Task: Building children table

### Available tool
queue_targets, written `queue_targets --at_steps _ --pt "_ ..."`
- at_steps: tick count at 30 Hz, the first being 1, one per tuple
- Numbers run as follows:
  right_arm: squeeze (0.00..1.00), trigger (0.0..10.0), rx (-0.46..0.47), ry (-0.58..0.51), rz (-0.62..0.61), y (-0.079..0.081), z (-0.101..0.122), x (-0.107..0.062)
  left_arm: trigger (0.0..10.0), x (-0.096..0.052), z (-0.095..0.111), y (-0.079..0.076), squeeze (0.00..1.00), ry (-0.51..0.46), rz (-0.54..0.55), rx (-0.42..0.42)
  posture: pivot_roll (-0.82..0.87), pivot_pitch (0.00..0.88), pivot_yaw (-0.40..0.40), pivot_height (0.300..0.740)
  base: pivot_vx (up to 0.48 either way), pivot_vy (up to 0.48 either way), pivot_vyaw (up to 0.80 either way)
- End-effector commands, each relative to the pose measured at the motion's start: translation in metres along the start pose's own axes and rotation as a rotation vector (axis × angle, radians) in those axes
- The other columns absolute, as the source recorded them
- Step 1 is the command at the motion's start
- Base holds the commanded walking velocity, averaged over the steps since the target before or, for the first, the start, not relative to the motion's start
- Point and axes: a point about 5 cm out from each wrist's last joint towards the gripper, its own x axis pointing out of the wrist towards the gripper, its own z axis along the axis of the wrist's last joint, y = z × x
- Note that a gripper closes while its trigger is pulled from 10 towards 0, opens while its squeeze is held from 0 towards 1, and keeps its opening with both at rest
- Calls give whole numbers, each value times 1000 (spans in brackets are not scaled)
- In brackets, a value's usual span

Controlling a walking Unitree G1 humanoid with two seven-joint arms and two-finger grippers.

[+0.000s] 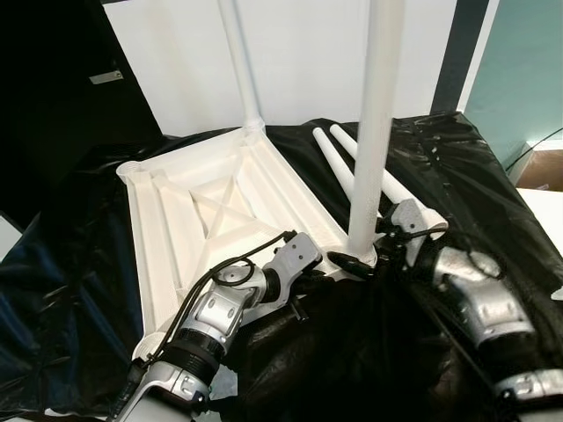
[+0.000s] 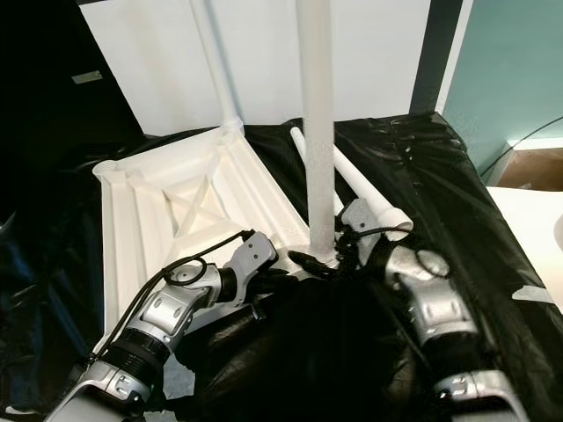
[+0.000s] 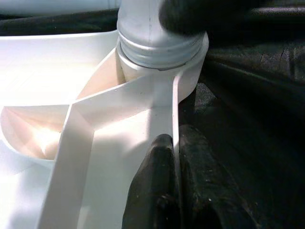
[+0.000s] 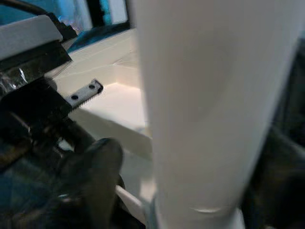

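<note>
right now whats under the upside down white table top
Crinkled black plastic sheeting spreads out from beneath the table top on all sides. Whatever lies below that sheet is covered, so it cannot be seen.

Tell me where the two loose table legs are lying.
In the left eye view, the two loose legs lie side by side on the black sheet, right of the upturned tabletop, behind the upright leg.

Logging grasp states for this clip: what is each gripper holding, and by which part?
The left gripper pinches the upturned tabletop by its edge wall beside the corner socket. The right gripper is open around the upright leg at its base.
</note>
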Motion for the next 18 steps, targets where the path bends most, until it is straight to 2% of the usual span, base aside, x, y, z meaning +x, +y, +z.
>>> queue_targets --at_steps 1,3,6,12,14,15,17,18 --pt "0 0 49 17 136 13 -7 8 10000 3 -43 -13 0 98 -10 -157 -13 0 63 740 0 0 0" --pt "0 0 103 4 184 7 -3 4 10000 2 -44 -12 0 99 -5 -158 -7 0 63 740 0 0 0" --pt "0 0 126 -14 206 2 3 4 10000 0 -46 -12 0 102 -2 -161 -7 0 64 740 0 0 0" --pt "0 0 141 -7 234 2 1 3 10000 -1 -46 -12 0 104 -1 -160 -7 0 69 740 0 0 0" --pt "0 0 159 -48 195 4 1 6 10000 -1 -46 -12 0 104 -1 -159 -7 0 69 740 0 0 0" --pt "0 0 211 -146 65 6 3 17 10000 -1 -46 -12 0 105 0 -158 -10 0 64 740 0 0 0" --pt "0 0 275 -282 -146 23 6 36 10000 0 -45 -12 0 103 0 -158 -10 0 64 740 0 0 0" --pt "0 0 275 -282 -146 23 6 36 10000 0 -45 -12 0 103 0 -158 -10 0 64 740 0 0 0"
